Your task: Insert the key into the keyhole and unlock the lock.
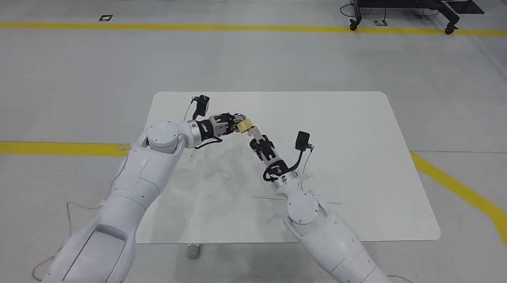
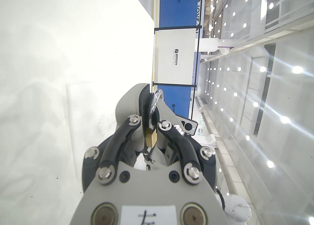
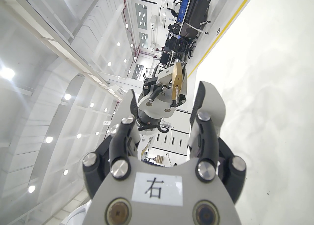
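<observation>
Clamps small brass padlock in left hand, has right hand wide open, empty, near apparent short metal key; risks knocking padlock crooked by off-centre pinch.

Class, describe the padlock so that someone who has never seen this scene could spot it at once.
Start at the white table, over which two robot arms meet. The padlock sits clamped in the left gripper, facing the open right gripper. It is the one brass-yellow piece among white and black parts.
</observation>
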Robot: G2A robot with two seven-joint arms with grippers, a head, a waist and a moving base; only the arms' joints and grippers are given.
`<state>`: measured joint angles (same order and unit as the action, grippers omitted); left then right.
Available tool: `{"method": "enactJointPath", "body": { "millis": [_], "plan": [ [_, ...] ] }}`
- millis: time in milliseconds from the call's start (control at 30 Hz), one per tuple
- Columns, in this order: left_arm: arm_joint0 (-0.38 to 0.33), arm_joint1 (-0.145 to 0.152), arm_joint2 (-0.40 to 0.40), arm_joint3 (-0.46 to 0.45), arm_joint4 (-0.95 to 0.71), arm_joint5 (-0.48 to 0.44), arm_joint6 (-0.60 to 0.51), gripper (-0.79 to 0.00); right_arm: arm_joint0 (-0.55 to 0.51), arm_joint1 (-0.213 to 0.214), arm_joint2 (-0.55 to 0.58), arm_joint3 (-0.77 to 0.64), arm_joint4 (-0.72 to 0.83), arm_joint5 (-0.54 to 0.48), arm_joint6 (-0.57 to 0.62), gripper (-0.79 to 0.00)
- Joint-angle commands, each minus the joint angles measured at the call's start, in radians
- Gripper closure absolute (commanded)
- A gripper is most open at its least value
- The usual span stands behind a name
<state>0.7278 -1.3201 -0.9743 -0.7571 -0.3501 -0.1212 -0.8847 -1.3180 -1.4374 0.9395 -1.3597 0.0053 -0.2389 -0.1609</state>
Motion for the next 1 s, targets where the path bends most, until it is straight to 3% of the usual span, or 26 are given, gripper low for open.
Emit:
{"method": "enactJointPath", "body": {
  "millis": [0,133,233,400,433,467,633,967],
  "plan": [
    [0.002,0.001,-0.005,0.0,-0.002,0.005,0.001,0.0,0.0,0.0,0.0,0.0,0.0,0.0,0.0,-0.785],
    [0.007,-0.001,-0.014,0.015,-0.042,0.06,-0.026,0.0,0.0,0.0,0.0,0.0,0.0,0.0,0.0,-0.785],
    [-0.001,-0.005,-0.016,0.043,-0.076,0.117,-0.067,0.0,-0.023,0.005,0.03,-0.063,0.0,-0.05,0.001,-0.785],
    [-0.02,-0.012,-0.015,0.082,-0.105,0.139,-0.103,0.0,-0.093,0.021,0.084,-0.2,-0.033,-0.149,0.03,-0.785],
    [-0.023,-0.014,-0.015,0.088,-0.11,0.138,-0.11,0.0,-0.103,0.022,0.087,-0.218,-0.025,-0.173,0.045,-0.36],
    [-0.024,-0.016,-0.016,0.093,-0.123,0.139,-0.122,0.0,-0.108,0.023,0.089,-0.227,-0.01,-0.192,0.066,-0.018],
    [-0.024,-0.028,-0.043,0.139,-0.269,0.173,-0.246,0.0,-0.088,0.02,0.077,-0.2,0.044,-0.253,0.138,0.0],
    [-0.056,-0.04,-0.036,0.204,-0.282,0.16,-0.296,0.0,-0.039,0.011,0.055,-0.097,0.008,-0.347,0.194,0.0]
  ]
}}
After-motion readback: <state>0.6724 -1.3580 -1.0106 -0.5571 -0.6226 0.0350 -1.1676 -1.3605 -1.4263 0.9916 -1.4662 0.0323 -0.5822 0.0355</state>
